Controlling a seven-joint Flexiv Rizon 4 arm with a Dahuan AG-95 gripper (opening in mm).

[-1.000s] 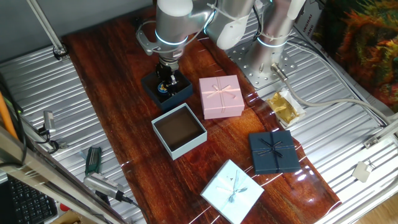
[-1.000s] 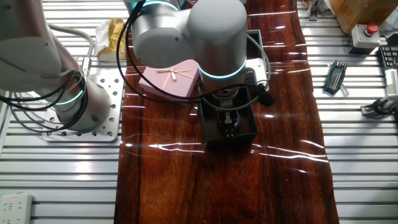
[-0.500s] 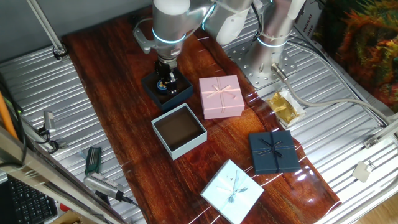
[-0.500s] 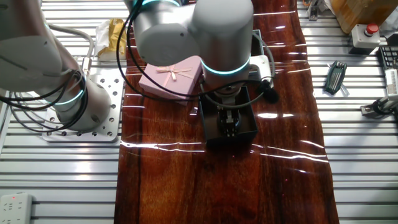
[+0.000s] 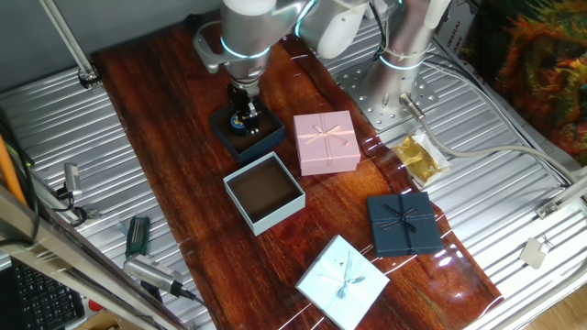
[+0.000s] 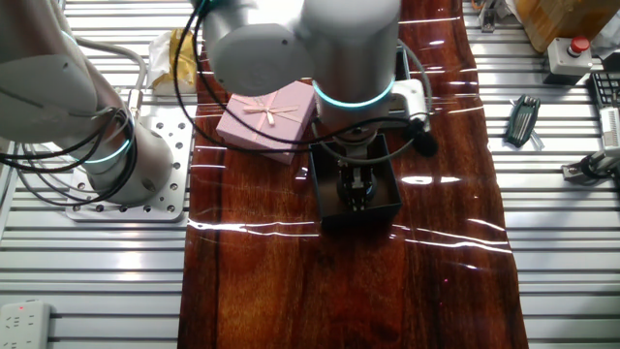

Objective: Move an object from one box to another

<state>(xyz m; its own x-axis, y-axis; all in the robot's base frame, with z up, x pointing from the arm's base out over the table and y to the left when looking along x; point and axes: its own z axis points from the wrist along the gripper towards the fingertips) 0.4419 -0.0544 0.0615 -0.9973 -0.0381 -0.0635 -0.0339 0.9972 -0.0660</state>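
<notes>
The pale blue gift box (image 5: pixel 342 278) with a ribbon bow lies nearest the camera in one fixed view, far from the jaws. The flat navy gift box (image 5: pixel 404 224) lies beyond it, also well apart from the jaws. The open pale blue box (image 5: pixel 264 192) with a brown inside sits on the table (image 5: pixel 165 119) just in front of the jaws. The pink box (image 5: pixel 326 142) lies beside the jaws, toward the arm base. The gripper (image 5: pixel 244 119) points down into the small navy box (image 5: pixel 246 132). A blue and yellow-orange spot shows at the jaw tips, so the disc (image 5: pixel 240 125) hangs from them, off the navy box's floor. The jaws grip it. In the other fixed view the gripper (image 6: pixel 357 193) stands inside the navy box (image 6: pixel 356 186).
</notes>
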